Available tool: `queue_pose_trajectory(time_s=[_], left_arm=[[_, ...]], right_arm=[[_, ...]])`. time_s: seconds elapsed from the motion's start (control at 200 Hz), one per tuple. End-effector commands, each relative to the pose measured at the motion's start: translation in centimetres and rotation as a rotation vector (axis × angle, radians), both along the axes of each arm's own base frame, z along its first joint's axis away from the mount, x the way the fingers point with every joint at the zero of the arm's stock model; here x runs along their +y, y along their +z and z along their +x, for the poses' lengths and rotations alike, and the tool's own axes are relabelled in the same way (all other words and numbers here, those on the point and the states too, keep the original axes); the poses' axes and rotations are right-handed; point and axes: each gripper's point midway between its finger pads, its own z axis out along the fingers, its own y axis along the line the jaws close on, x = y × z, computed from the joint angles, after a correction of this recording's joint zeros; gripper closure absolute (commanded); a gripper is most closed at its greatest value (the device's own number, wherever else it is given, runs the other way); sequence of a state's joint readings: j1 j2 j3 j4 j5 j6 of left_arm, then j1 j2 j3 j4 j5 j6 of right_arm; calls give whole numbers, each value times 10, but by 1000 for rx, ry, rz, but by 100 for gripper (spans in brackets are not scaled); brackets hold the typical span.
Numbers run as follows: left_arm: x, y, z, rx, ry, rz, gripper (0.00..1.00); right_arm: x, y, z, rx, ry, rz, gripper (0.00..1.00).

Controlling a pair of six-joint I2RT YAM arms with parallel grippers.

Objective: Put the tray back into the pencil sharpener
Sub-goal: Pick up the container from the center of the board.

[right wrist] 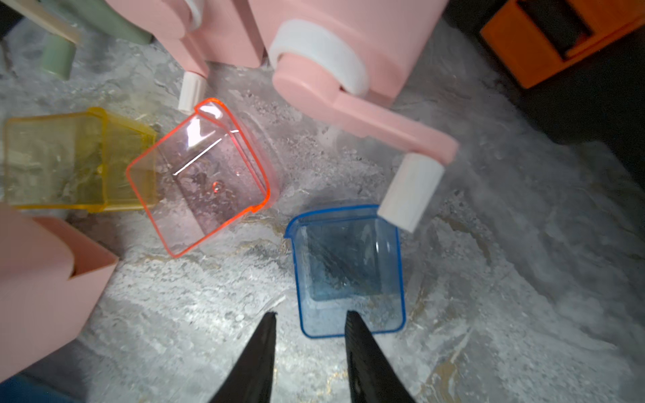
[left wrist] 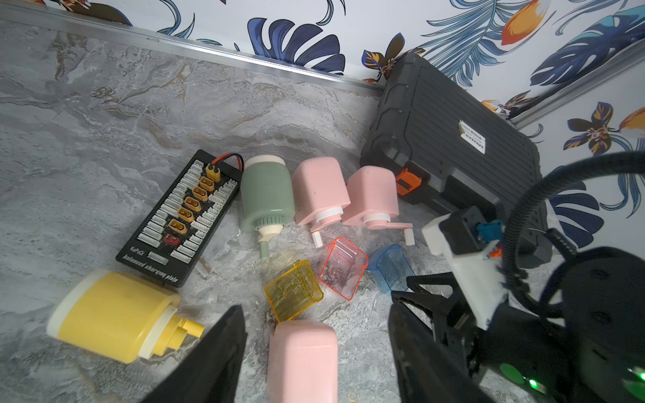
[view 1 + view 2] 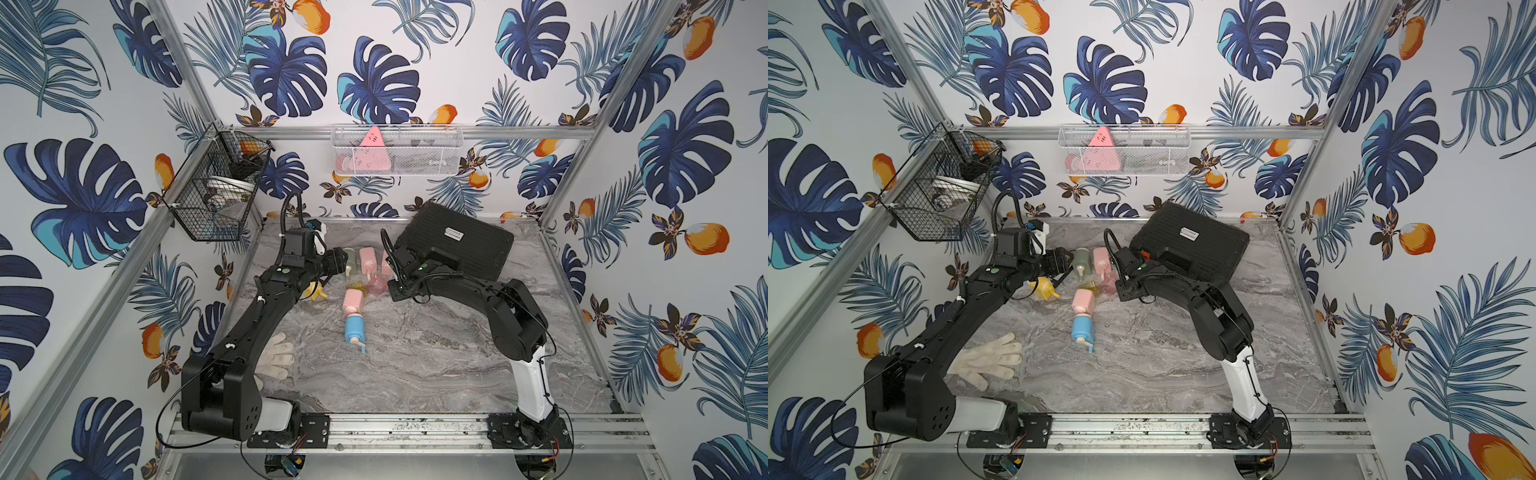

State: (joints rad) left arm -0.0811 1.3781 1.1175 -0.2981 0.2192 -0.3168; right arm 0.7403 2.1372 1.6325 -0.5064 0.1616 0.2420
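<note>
A: Blue tray [image 1: 349, 265] location? Grippers?
B: On marble tabletop [image 3: 436, 353], rim by pink pencil sharpener [image 1: 349, 52] crank knob. Right gripper [image 1: 310, 313] parted, straddling tray wall. Left gripper [image 2: 316, 303] spread wide, empty. Free room nearside. Charging board [image 2: 174, 223]: "balanced charging plate".

On the grey marble-patterned tabletop [image 3: 436, 365]: blue cylindrical plastic pencil sharpener [image 3: 354, 329] lying flat, just beside pink boxy plastic sharpener [image 3: 353, 301]. White fabric glove [image 3: 277, 353] near left arm. Black ribbed hard case [image 3: 461, 241] at rear.
</note>
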Motion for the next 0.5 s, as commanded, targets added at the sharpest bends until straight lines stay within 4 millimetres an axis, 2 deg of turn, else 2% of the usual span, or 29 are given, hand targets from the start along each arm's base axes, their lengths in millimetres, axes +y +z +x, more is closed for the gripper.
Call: queue_pose_trajectory(time_s=[0.0,0.205,0.495], left_arm=[[0,9,4,-35,2,-40,32],[0,9,5,-33,-5,-91,32],[2,11,6,-36,-16,-173,32]], right_arm=[[-6,-9,2,8,12,-68,63],[-1,-18,8,15,10,-80,67],[5,-26,11,29,13,-69,83]])
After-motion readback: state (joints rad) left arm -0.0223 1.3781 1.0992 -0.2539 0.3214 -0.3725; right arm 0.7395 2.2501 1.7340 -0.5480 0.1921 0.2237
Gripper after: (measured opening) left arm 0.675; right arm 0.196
